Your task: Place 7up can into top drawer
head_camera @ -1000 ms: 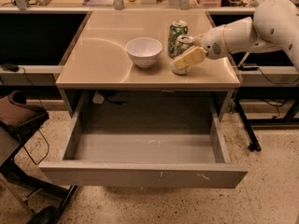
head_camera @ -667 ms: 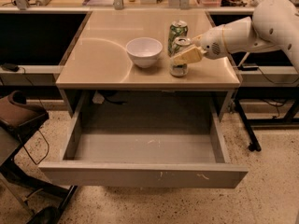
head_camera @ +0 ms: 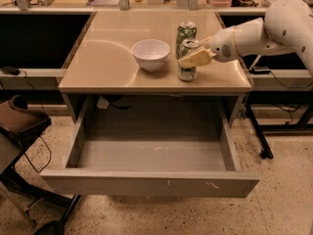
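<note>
The 7up can (head_camera: 187, 72), silvery-white with green markings, stands upright near the front right edge of the tan tabletop (head_camera: 102, 62). My gripper (head_camera: 194, 58) reaches in from the right on the white arm (head_camera: 259, 33), level with the can's upper half and up against it. The top drawer (head_camera: 151, 182) is pulled fully out below the tabletop, and its grey inside is bare. The gripper and the can are above and behind the drawer's opening.
A darker green can (head_camera: 186, 32) stands just behind the 7up can. A white bowl (head_camera: 151, 54) sits to their left. A brown chair (head_camera: 19, 121) stands at the left and a black table leg (head_camera: 257, 131) at the right. Cluttered benches run along the back.
The gripper is closing on the 7up can's upper half, so the can's lower half now shows. The can has straightened up; the bowl and drawer have not moved.
</note>
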Robot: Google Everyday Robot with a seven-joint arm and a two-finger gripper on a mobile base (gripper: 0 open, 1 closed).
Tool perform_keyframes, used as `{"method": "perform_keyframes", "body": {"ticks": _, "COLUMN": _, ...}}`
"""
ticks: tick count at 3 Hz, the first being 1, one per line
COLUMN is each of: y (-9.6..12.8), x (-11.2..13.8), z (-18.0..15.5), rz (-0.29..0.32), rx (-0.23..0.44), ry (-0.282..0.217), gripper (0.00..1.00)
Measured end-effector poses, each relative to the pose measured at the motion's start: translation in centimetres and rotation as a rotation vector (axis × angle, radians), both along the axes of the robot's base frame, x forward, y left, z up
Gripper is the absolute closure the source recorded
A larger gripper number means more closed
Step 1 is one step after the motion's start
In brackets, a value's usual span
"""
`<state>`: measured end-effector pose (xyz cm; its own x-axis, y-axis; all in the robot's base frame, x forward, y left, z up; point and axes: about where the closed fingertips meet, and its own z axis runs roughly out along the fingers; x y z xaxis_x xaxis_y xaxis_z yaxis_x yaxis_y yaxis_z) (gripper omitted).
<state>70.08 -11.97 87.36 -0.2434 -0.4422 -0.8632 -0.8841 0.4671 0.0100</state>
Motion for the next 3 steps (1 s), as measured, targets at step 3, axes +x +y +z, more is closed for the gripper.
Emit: {"method": "perform_keyframes", "body": {"ticks": 3, "y": -4.6, "x": -16.7, "z": 0.8, "rz": -0.058, "rx": -0.006, "ry": -0.055, "gripper": 1.00}}
